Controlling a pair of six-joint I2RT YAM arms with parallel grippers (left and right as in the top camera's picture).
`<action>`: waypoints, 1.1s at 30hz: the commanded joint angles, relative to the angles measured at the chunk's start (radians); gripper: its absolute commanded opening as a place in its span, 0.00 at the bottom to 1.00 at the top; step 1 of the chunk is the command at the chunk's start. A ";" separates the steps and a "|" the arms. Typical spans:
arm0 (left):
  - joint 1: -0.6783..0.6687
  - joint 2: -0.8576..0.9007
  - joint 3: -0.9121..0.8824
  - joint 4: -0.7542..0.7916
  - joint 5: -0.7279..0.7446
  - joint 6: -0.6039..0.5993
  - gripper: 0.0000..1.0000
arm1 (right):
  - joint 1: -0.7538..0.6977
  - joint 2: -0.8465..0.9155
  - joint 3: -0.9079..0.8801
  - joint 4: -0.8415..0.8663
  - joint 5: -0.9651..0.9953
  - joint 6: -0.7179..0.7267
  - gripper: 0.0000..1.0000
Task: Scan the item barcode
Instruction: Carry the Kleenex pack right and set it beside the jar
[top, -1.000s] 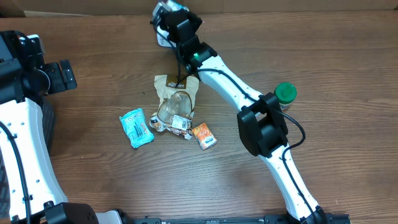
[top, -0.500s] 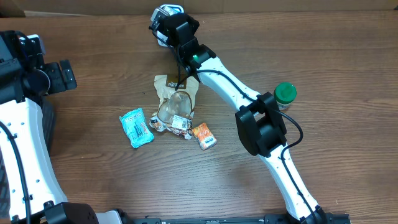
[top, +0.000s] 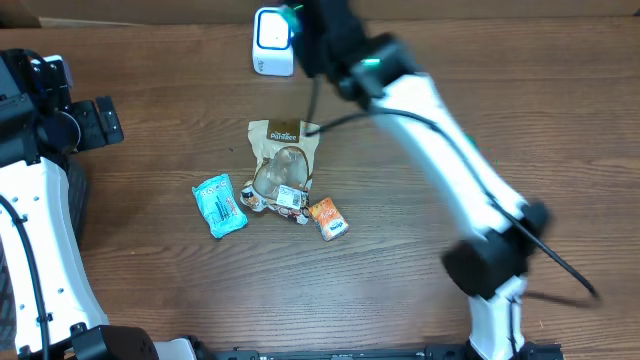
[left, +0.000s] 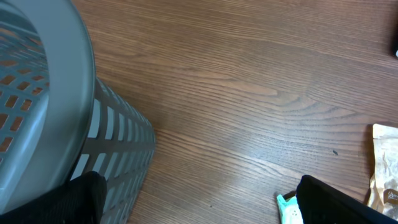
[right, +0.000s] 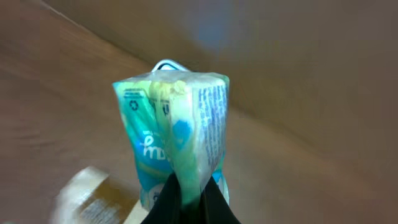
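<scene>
**Step in hand: carry held item away from scanner, to set it down on the right**

1. State. The R gripper (right: 188, 198) is clamped on the green-and-white packet (right: 177, 124), pinching its lower seam. The packet stands upright above the fingers. It is off the table (top: 150, 290), up by the far edge and just beside the white scanner (top: 272, 42).
2. The L gripper (left: 198, 198) has its jaws wide apart w/ nothing between them. It is parked near the left edge, by the grey basket (left: 37, 106).
3. Procedure (my judgement):
   - I'd slow the arm first, since both views of the R arm are smeared w/ motion.
   - Carry the packet clear of the scanner to the right, then lower it to the table and let go.
   - The pinch is on a thin seam, so the packet may flop. Avoid quick rotation.
   - I can't tell whether the fine print on the side panel is the barcode.

**View differences**

- Overhead gives the layout: the scanner at the far edge and spare items near table centre — brown pouch (top: 283, 150), teal packet (top: 220, 203), orange packet (top: 327, 218). The held packet is not legible there.
- Only the R wrist cam shows the grip and the print.
- Only the L wrist cam shows the basket wall and the open L jaws.
</scene>
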 joint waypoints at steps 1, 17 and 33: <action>0.010 0.001 -0.005 0.003 -0.002 0.026 1.00 | -0.057 -0.067 0.006 -0.159 -0.132 0.248 0.04; 0.010 0.001 -0.005 0.003 -0.002 0.026 1.00 | -0.243 -0.037 -0.424 -0.372 -0.203 0.323 0.04; 0.010 0.001 -0.005 0.003 -0.002 0.026 1.00 | -0.372 -0.037 -0.793 -0.145 0.106 0.398 0.04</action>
